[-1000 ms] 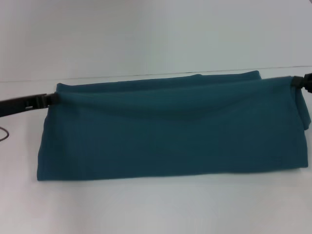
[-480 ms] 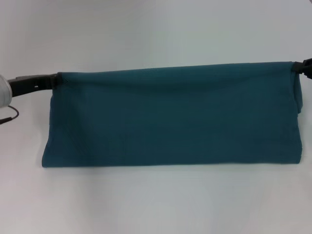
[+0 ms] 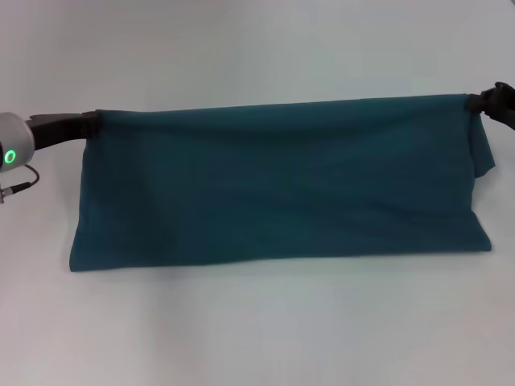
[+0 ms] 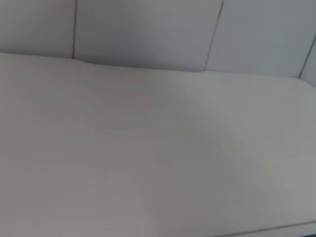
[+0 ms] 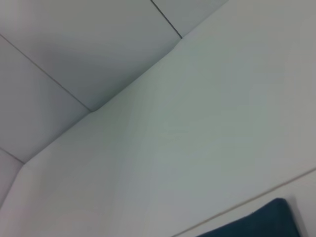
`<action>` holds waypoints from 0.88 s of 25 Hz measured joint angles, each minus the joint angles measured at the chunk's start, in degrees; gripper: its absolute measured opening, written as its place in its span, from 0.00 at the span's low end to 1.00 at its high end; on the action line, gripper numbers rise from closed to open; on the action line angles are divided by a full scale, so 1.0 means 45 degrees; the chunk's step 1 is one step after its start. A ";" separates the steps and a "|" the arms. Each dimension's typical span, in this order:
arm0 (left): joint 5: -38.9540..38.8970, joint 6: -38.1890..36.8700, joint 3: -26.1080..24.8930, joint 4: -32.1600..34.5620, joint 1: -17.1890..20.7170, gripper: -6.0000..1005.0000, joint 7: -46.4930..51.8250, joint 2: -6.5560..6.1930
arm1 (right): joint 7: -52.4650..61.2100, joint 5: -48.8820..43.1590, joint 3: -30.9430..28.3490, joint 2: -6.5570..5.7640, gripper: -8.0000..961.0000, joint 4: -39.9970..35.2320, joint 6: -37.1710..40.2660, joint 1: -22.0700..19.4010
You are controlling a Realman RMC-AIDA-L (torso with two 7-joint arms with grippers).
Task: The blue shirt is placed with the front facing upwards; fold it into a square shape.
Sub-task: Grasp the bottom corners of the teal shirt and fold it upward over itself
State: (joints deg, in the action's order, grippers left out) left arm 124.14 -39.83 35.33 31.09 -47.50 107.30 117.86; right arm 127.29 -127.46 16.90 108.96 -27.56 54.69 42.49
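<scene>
Blue shirt stretched between my hands.
Left fingers at 9 o'clock, right fingers at 3 pinch its corners; plain matte cloth, hem on the white worktop.

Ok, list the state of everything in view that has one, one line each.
blue shirt: plain side showing, top edge stretched taut between both grippers, lower edge resting on the table.
left gripper: shut on the shirt's upper left corner.
right gripper: shut on the shirt's upper right corner.
table: white, bearing the shirt's lower edge.
</scene>
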 joint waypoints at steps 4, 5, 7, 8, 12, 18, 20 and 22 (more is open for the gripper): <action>-0.0010 0.0319 0.0001 -0.0053 -0.0040 0.04 -0.0072 0.0046 | -0.0094 0.0026 0.0031 0.0146 0.08 0.0072 -0.0644 0.0167; -0.0010 0.0403 0.0001 -0.0058 -0.0048 0.04 -0.0075 0.0051 | -0.0154 0.0035 0.0032 0.0195 0.08 0.0086 -0.0826 0.0213; -0.0016 0.0676 0.0001 -0.0100 -0.0090 0.04 -0.0144 0.0093 | -0.0304 0.0058 0.0034 0.0266 0.08 0.0181 -0.1233 0.0318; -0.0020 0.0821 0.0001 -0.0160 -0.0128 0.04 -0.0209 0.0126 | -0.0393 0.0086 0.0034 0.0285 0.08 0.0256 -0.1428 0.0373; -0.0038 0.1486 -0.0004 -0.0590 -0.0390 0.05 -0.0537 0.0230 | -0.1069 0.0579 0.0034 0.0316 0.08 0.0755 -0.2270 0.0616; -0.0447 0.2927 -0.0008 -0.0701 -0.0653 0.05 -0.2118 0.0747 | -0.2238 0.1242 0.0093 0.0617 0.08 0.1282 -0.4382 0.1141; -0.0525 0.3140 -0.0007 -0.0672 -0.0687 0.05 -0.2268 0.0844 | -0.2359 0.1380 0.0147 0.0637 0.09 0.1324 -0.4551 0.1234; -0.0656 0.4019 -0.0001 -0.0588 -0.0857 0.05 -0.2668 0.1141 | -0.2500 0.1512 0.0327 0.0651 0.09 0.1354 -0.4687 0.1422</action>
State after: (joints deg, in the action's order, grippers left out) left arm 121.19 -21.74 35.33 28.44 -51.36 95.29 122.99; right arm 116.04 -120.65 18.37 111.89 -21.47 33.59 48.89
